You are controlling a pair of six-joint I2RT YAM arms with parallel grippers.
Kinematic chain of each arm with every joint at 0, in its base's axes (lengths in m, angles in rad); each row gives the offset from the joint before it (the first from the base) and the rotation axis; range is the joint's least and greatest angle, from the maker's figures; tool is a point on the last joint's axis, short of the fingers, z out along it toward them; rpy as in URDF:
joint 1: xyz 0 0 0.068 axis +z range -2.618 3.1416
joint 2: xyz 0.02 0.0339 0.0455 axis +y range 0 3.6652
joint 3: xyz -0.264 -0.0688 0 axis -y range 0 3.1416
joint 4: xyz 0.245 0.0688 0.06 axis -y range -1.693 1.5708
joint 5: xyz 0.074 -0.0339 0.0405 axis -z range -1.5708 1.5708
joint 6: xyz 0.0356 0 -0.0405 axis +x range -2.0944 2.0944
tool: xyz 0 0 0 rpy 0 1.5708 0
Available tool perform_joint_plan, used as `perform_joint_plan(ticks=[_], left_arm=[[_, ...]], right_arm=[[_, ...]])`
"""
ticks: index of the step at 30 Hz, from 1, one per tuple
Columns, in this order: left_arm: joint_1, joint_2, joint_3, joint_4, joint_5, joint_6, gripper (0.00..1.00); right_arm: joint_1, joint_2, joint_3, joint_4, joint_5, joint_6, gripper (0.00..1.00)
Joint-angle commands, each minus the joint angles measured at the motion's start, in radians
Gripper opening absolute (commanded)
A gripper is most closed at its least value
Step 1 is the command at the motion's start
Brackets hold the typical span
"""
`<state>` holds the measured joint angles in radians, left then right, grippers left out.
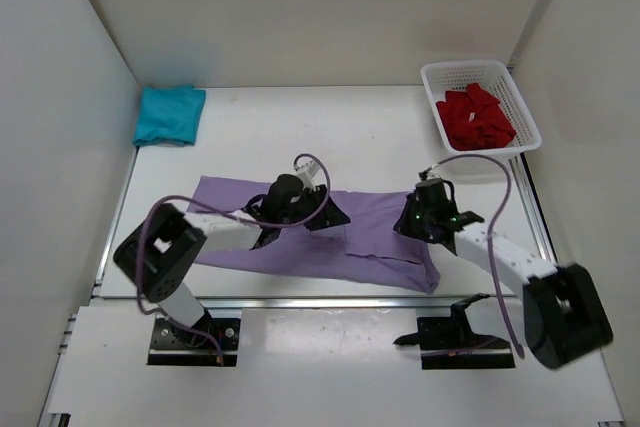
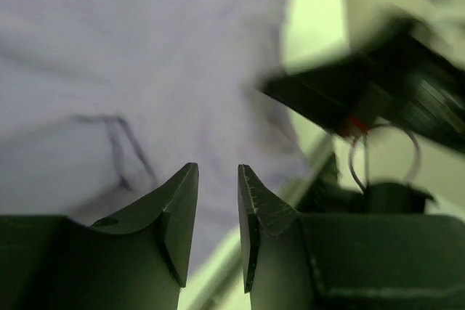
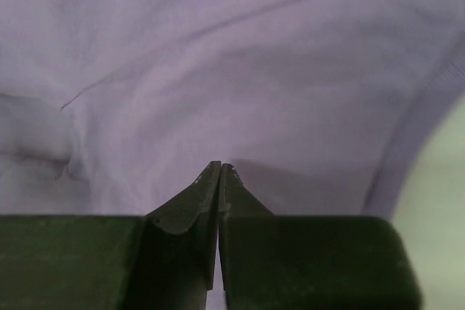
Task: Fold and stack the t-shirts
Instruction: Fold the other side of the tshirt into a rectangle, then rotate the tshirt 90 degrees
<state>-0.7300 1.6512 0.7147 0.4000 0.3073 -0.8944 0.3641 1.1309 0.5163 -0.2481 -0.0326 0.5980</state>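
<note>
Because the lavender shirt (image 1: pixel 375 232) is thin, limp cloth that sags wherever it is lifted, it is probably best taken at a hem or corner. It lies spread across the middle of the table (image 1: pixel 300 132), bunched at its right end. The left gripper (image 2: pixel 218 168) hangs over it with jaws parted and empty. The right gripper (image 3: pixel 220 166) is pressed together at the cloth; whether it pinches a fold cannot be told. Open room lies beyond the far hem, between the folded teal shirt (image 1: pixel 168 114) and the basket (image 1: pixel 530 127) holding the red shirt (image 1: pixel 475 115).
</note>
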Motion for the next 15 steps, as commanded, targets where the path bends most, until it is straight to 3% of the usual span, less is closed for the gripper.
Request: perform_joint_plan(ticks=[1, 6, 8, 11, 14, 15], left_arm=[[-0.008, -0.149, -0.101, 0.028, 0.027, 0.017, 0.40], [0.043, -0.306, -0.239, -0.001, 0.061, 0.035, 0.41], [0.084, -0.359, -0.288, -0.016, 0.067, 0.037, 0.41], [0.141, -0.438, -0.330, -0.058, 0.085, 0.046, 0.41], [0.193, -0.504, -0.346, -0.121, 0.093, 0.061, 0.42], [0.225, -0.531, -0.353, -0.147, 0.098, 0.067, 0.42]], right_arm=[[0.018, 0.152, 0.063, 0.131, -0.010, -0.052, 0.00], [0.021, 0.390, 0.186, 0.185, -0.018, -0.098, 0.00], [0.000, 0.571, 0.305, 0.170, -0.055, -0.133, 0.01], [-0.043, 0.838, 0.636, 0.039, -0.105, -0.203, 0.00], [-0.059, 1.132, 1.135, -0.196, -0.096, -0.291, 0.00], [-0.068, 1.261, 1.405, -0.323, -0.108, -0.314, 0.00]])
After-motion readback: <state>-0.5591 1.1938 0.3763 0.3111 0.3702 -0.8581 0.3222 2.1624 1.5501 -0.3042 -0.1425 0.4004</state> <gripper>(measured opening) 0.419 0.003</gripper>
